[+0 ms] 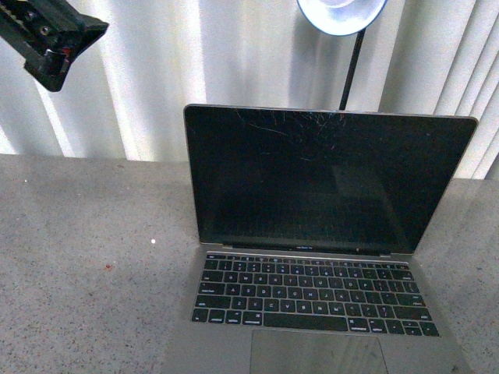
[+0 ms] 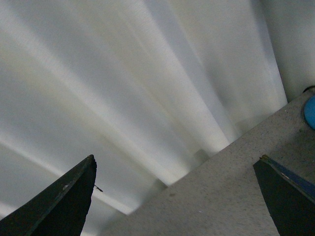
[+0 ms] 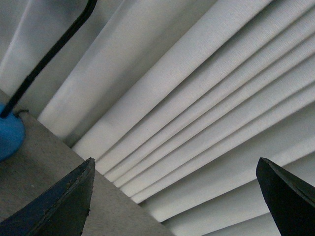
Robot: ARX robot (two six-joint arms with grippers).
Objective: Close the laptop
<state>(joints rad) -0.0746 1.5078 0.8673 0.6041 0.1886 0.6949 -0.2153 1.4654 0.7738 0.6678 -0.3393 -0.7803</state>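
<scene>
The laptop [image 1: 312,179] stands open on the grey speckled table [image 1: 86,257], its scratched black screen upright and facing me, with the black keys [image 1: 308,294] and trackpad [image 1: 318,354] toward the near edge. In the front view the black end of my left arm [image 1: 53,43] hangs high at the far left, well away from the lid. My left gripper [image 2: 177,158] is open with only table and curtain between its fingers. My right gripper [image 3: 175,160] is open too, faces the curtain, and does not show in the front view. Neither wrist view shows the laptop.
A lamp stands behind the laptop: pale head [image 1: 341,15], thin black pole [image 1: 351,70], blue base [image 3: 9,135], which also shows at the left wrist view's edge [image 2: 310,112]. A pleated white curtain [image 1: 195,54] closes off the far side of the table.
</scene>
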